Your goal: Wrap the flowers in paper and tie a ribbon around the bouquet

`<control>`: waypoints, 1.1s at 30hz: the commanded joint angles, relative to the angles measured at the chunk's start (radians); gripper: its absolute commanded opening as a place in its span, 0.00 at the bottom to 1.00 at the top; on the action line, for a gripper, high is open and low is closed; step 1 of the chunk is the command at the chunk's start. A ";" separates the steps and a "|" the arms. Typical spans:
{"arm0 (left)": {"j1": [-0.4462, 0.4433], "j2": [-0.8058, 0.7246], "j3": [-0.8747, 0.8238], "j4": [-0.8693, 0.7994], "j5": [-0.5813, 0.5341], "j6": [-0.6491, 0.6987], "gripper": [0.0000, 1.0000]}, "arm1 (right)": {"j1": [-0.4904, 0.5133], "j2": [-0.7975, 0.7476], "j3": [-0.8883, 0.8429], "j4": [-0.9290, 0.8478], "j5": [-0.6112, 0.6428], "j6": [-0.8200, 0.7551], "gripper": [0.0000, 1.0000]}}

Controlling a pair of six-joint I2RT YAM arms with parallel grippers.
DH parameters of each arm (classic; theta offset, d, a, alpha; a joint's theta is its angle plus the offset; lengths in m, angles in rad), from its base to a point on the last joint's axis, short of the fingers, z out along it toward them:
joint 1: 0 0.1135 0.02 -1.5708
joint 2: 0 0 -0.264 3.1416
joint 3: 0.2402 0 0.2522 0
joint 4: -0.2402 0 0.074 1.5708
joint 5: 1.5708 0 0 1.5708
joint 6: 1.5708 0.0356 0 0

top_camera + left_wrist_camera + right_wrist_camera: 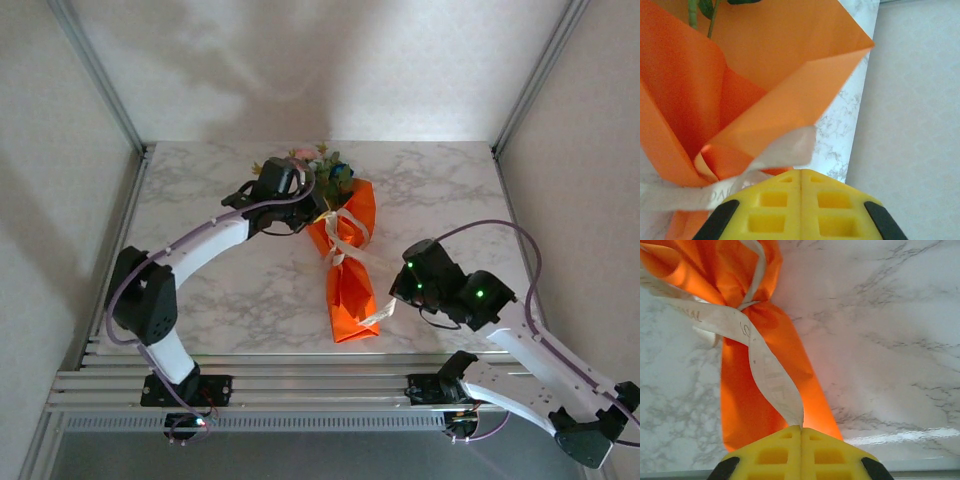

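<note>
The bouquet lies in mid-table, its orange paper [350, 290] cone narrowing toward me and the flowers [322, 165] at the far end. The cream ribbon [340, 235] is tied round its middle. My right gripper [397, 295] is beside the cone's lower right, shut on one ribbon end [765, 370], which rises from the closed tips [801, 427] to the knot. My left gripper [318, 215] is at the cone's upper left edge, jaws shut [801, 171]. A loose ribbon end [785, 150] lies just past its tips over the paper [765, 65], and no pinch shows. Green stems [692, 10] peek from the cone's mouth.
The marble table [450, 190] has bare room left and right of the bouquet. Plain walls and aluminium posts [530, 90] close it in at the back and sides. A slotted rail [300, 385] runs along the near edge between the arm bases.
</note>
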 commanded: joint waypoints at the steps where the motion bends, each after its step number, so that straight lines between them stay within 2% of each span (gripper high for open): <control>1: -0.030 -0.065 -0.033 -0.070 -0.069 -0.030 0.00 | -0.054 0.033 -0.029 -0.004 -0.061 -0.094 0.00; 7: -0.092 -0.101 -0.094 -0.028 -0.068 -0.078 0.00 | -0.143 0.084 -0.078 0.002 -0.055 -0.157 0.00; 12: -0.109 -0.108 -0.109 -0.023 -0.083 -0.099 0.00 | -0.217 0.156 -0.111 0.124 -0.080 -0.209 0.00; 16: -0.128 -0.098 -0.098 -0.047 -0.092 -0.095 0.00 | -0.223 0.213 -0.083 0.158 -0.043 -0.250 0.00; 22: -0.136 -0.085 -0.117 -0.038 -0.088 -0.098 0.00 | -0.231 0.317 -0.091 0.277 -0.126 -0.265 0.00; 23: -0.136 -0.084 -0.118 -0.038 -0.090 -0.100 0.00 | -0.231 0.331 -0.091 0.283 -0.139 -0.262 0.02; 30: -0.139 -0.095 -0.140 -0.025 -0.094 -0.108 0.00 | -0.231 0.331 -0.061 0.276 -0.180 -0.250 0.35; 33: -0.141 -0.095 -0.135 -0.036 -0.092 -0.106 0.00 | -0.231 0.305 -0.047 0.267 -0.194 -0.212 0.38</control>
